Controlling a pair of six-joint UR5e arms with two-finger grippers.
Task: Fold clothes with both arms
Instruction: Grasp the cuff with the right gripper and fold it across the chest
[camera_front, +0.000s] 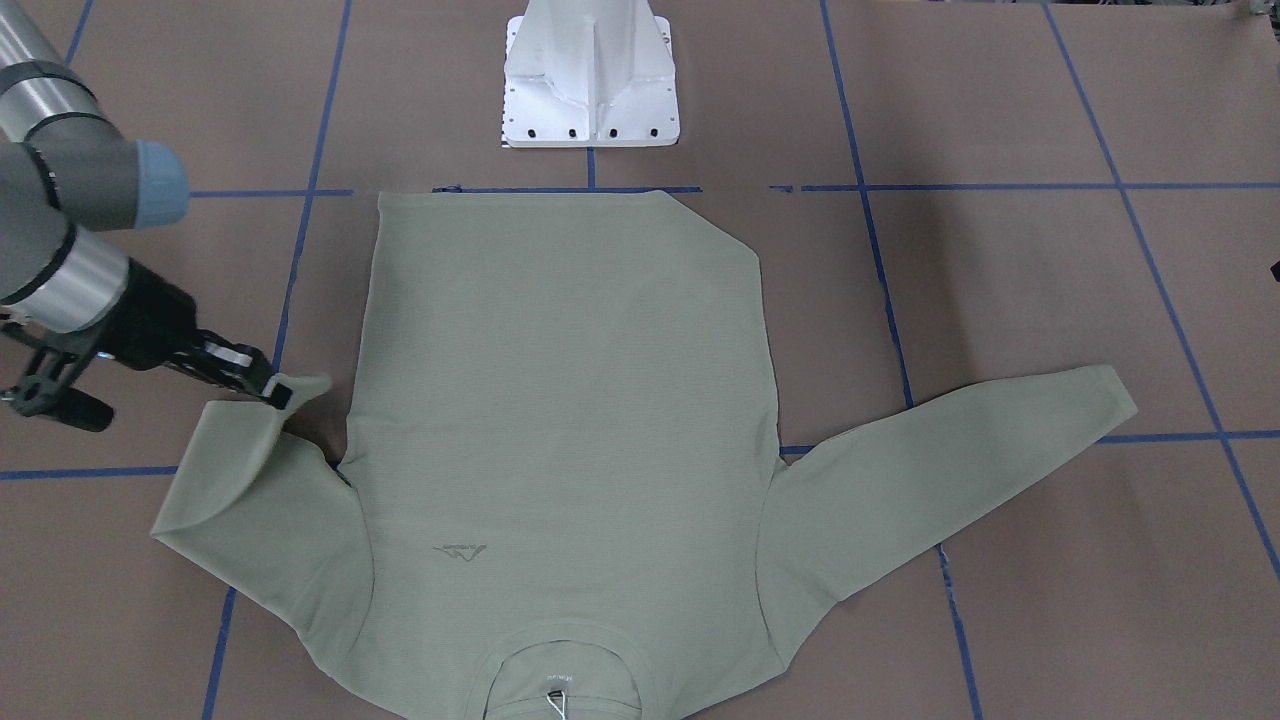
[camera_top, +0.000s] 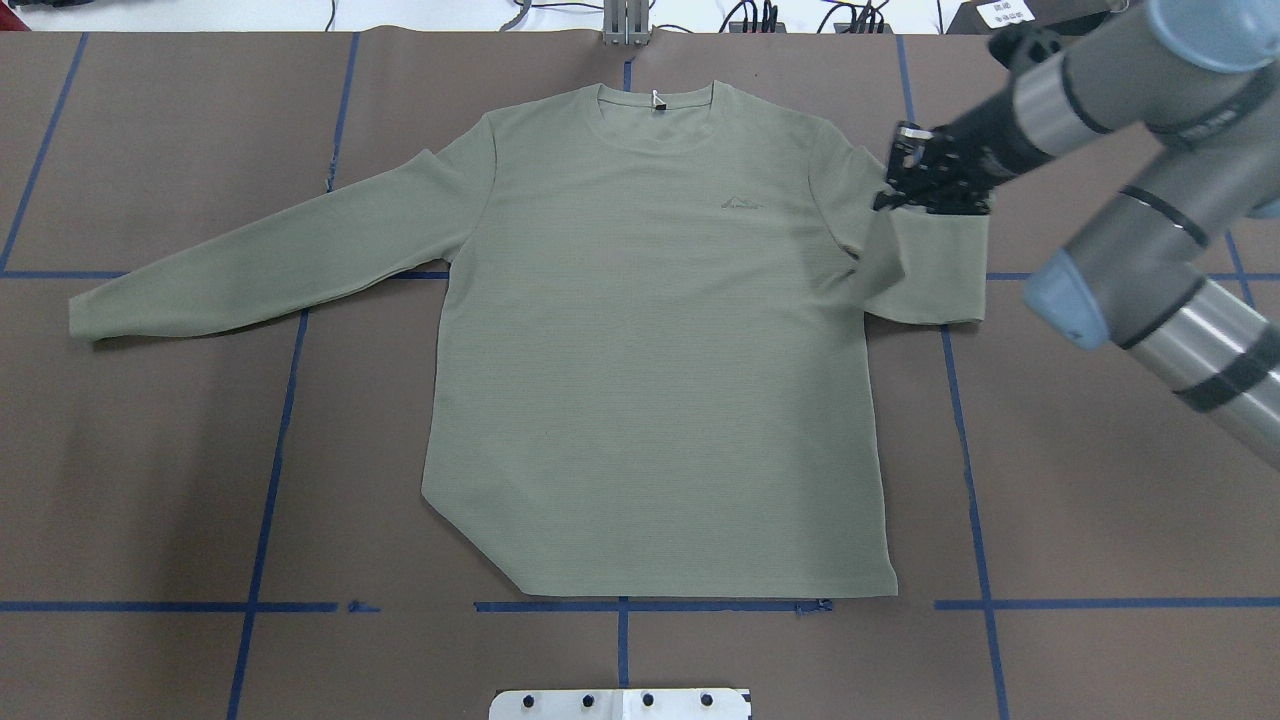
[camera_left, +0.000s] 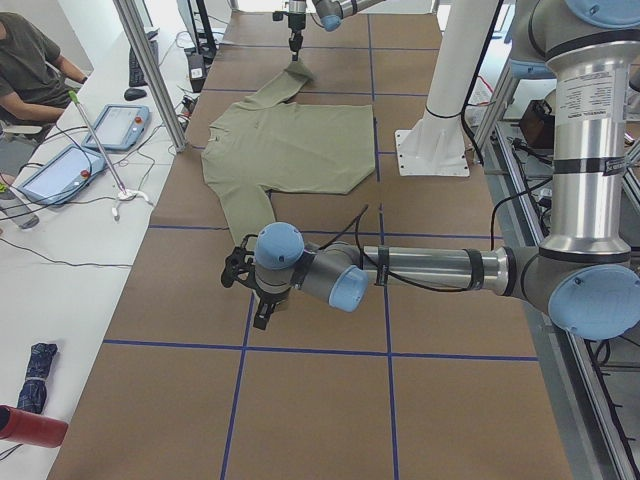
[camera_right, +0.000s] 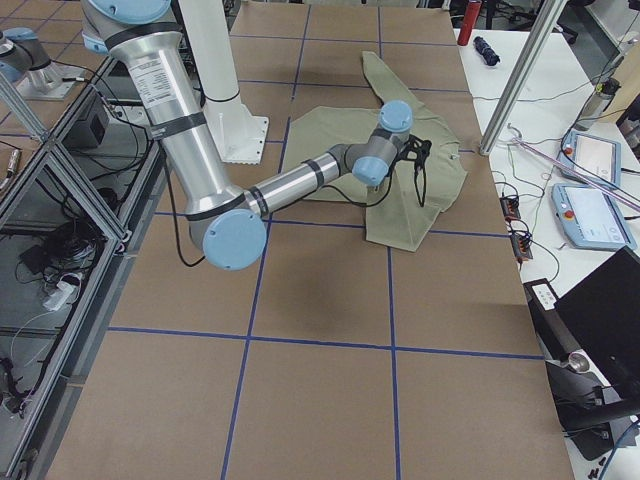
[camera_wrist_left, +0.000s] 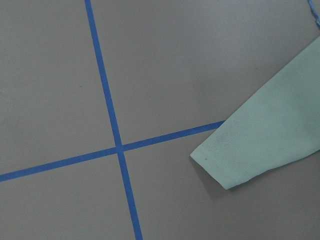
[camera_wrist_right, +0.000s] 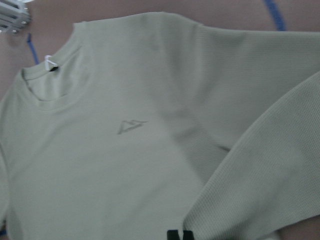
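Observation:
The pale sage-green shirt (camera_top: 650, 350) lies flat, front up, collar away from the robot. My right gripper (camera_top: 905, 192) is shut on the cuff of the sleeve on its side (camera_top: 930, 270) and holds it lifted and doubled back toward the shoulder. This also shows in the front view (camera_front: 280, 390) and in the right wrist view (camera_wrist_right: 180, 235). The other sleeve (camera_top: 250, 270) lies stretched out flat. My left gripper (camera_left: 255, 300) hovers over the table near that sleeve's cuff (camera_wrist_left: 260, 145). It is open.
The white pedestal base (camera_front: 590, 80) stands at the table's near edge by the shirt's hem. One hem corner (camera_top: 470, 540) is cut off diagonally. Blue tape lines (camera_wrist_left: 112, 130) grid the brown table. A side desk with tablets (camera_left: 110, 130) and a metal post (camera_left: 150, 70) are beyond the collar side.

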